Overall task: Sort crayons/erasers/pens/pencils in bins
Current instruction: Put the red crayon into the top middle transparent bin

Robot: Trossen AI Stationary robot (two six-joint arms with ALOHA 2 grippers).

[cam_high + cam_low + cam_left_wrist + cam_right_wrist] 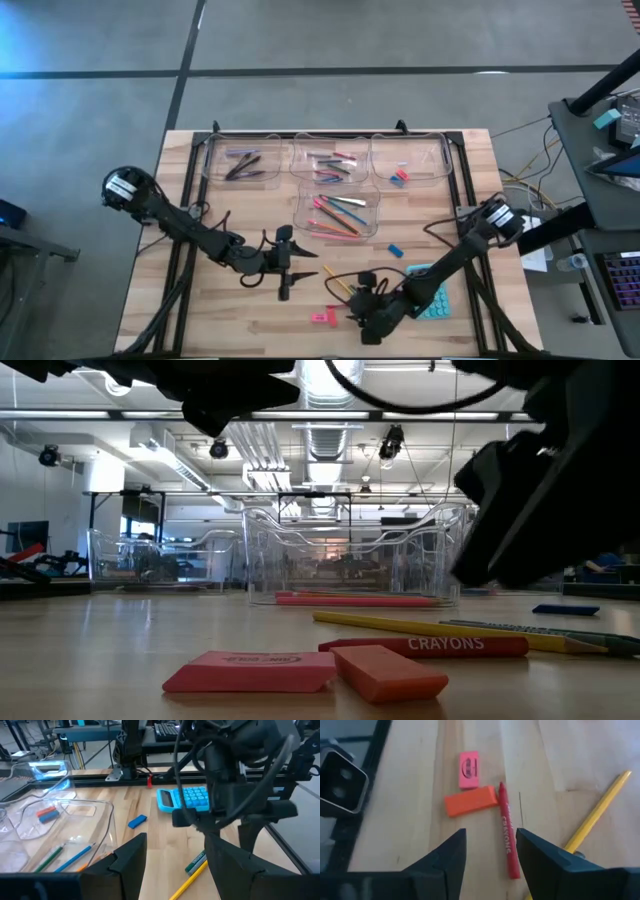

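Fingers of the right gripper (pixel 487 857) stand spread in the right wrist view and pinch nothing; between and just beyond them lies a red crayon (pixel 506 837), with an orange eraser (pixel 471 802) touching its far end, a pink eraser (pixel 468 769) just beside that, and a yellow pencil (pixel 597 814) well to one side. From the high view, four bins hold sorted things already: the left bin (pixel 212 160) has dark pens (pixel 243 164), the middle bin (pixel 300 152) some short sticks, the right bin (pixel 440 160) erasers (pixel 399 177), and the fourth bin (pixel 372 200), nearer the arms, has long pencils (pixel 335 215). Outside the bins there remain a blue eraser (pixel 396 250), the pieces near the right gripper (pixel 372 322) at the front edge, and a teal calculator (pixel 432 292) beside that arm. The left gripper (pixel 283 262) hangs over bare table at centre front. At table height, the low view shows the two erasers in front, pink (pixel 250 672) and orange (pixel 390 673), touching each other, behind them the crayon (pixel 425 646), then the yellow pencil (pixel 450 630) and a dark green stick (pixel 545 632). Through the left wrist view the left fingers (pixel 127 857) are spread and empty. By judgement, most of the sorting is done; roughly six pieces are left, and the crayon seems the next one.
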